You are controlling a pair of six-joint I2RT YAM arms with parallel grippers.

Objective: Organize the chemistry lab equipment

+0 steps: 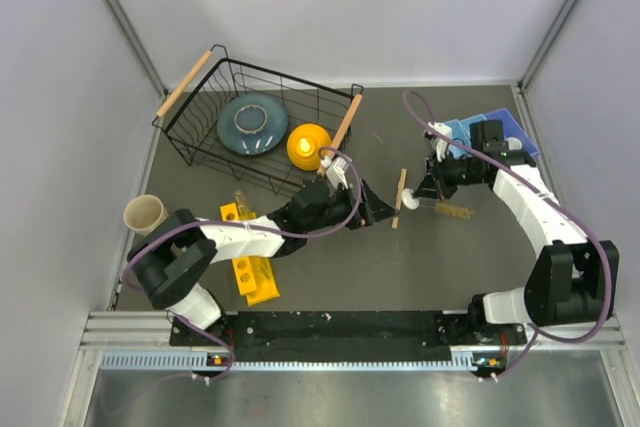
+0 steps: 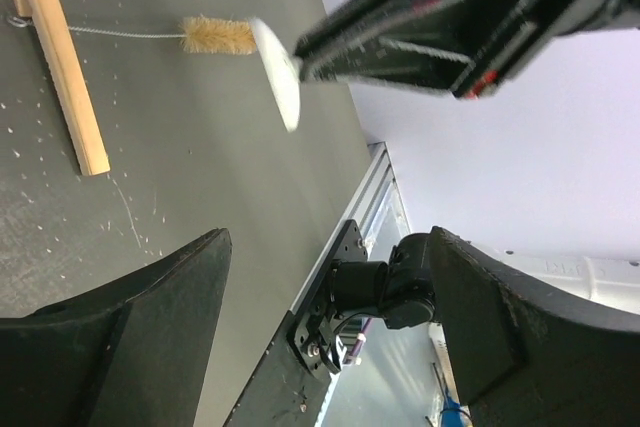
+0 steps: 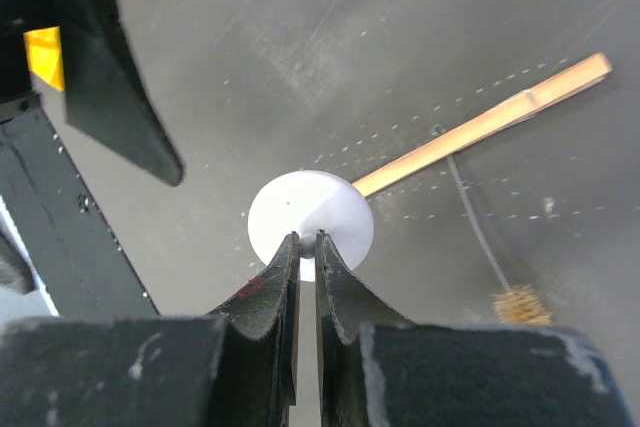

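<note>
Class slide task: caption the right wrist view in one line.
Right tool pinches a white disc above the table; stick and brush lie beyond.

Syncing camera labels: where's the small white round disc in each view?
Top external: small white round disc, right of centre.
Left wrist: upper middle, seen nearly edge-on.
Right wrist: centre, pinched in the right gripper.
Shared landmark: thin pale wooden stick beside it.

A black wire basket sits at the back left of the dark surface, with a wooden handle at each end. Inside it lie a blue-grey plate and, just beside it on the right, a yellow dome. A tan cup stands upright near the left wall, outside the basket. At the back right is a blue tray — partly hidden.
</note>
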